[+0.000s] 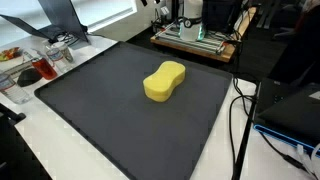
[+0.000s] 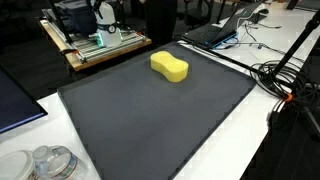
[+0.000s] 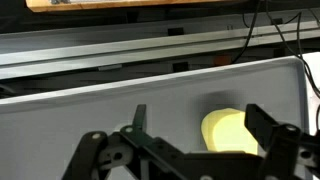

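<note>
Wrist view: the gripper (image 3: pixel 197 115), jaws wide and empty, hangs over the dark mat (image 3: pixel 80 115), the yellow sponge (image 3: pixel 226 132) just ahead and off-centre toward one finger; centring across its narrow waist before descending should grip best.

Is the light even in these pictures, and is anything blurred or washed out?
In both exterior views, soft even light: the yellow sponge is sharp and throws only a faint shadow on the dark mat. In the wrist view, the sponge looks pale and washed out, and the open claw at the bottom is dark and soft.
</note>
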